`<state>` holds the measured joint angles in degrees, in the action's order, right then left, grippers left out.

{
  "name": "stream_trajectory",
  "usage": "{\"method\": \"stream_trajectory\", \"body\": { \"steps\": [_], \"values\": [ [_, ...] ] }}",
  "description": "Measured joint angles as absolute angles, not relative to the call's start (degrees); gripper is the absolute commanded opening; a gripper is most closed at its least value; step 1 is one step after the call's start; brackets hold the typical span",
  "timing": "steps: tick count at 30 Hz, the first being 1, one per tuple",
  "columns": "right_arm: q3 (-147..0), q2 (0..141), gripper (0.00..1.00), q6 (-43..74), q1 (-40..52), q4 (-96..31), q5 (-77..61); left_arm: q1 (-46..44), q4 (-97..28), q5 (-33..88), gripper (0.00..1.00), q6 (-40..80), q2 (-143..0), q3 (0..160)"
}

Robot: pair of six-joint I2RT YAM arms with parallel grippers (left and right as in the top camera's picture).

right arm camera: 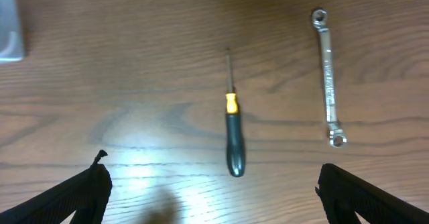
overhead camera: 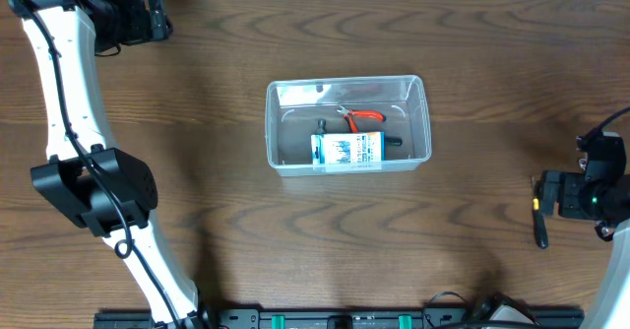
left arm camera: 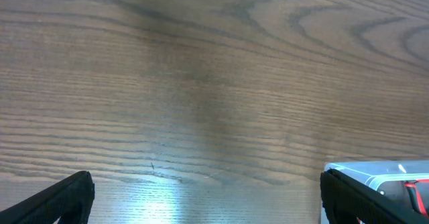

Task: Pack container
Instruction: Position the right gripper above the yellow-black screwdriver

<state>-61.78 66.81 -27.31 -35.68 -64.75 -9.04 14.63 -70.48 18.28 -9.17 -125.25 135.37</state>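
Note:
The clear plastic container [overhead camera: 347, 162] stands mid-table, holding red-handled pliers [overhead camera: 362, 118], a blue-and-white box [overhead camera: 346, 150] and a small dark item. My left gripper [overhead camera: 162, 21] is at the far left corner, open over bare wood [left arm camera: 208, 200]; the container's corner [left arm camera: 395, 172] shows beside its right finger. At the right edge my right gripper [overhead camera: 551, 196] is open [right arm camera: 211, 197] and empty. Just ahead of it lie a screwdriver [right arm camera: 232, 127] with a dark handle and yellow collar, and a silver wrench [right arm camera: 328, 76]. The screwdriver [overhead camera: 538, 221] also shows from overhead.
The table is dark wood. The left arm's white links [overhead camera: 69, 102] run down the left side. A black rail [overhead camera: 335, 319] lines the near edge. The container's corner [right arm camera: 10, 23] shows at the upper left of the right wrist view.

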Motion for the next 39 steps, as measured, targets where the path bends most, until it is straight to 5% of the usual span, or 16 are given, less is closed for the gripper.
{"method": "stream_trajectory", "body": {
  "steps": [39],
  "values": [
    [-61.8,76.9,0.99,-39.9,-38.4,-65.4,-6.0,14.6,-70.5,18.3,0.98,-9.2,-125.3,135.4]
  ]
}}
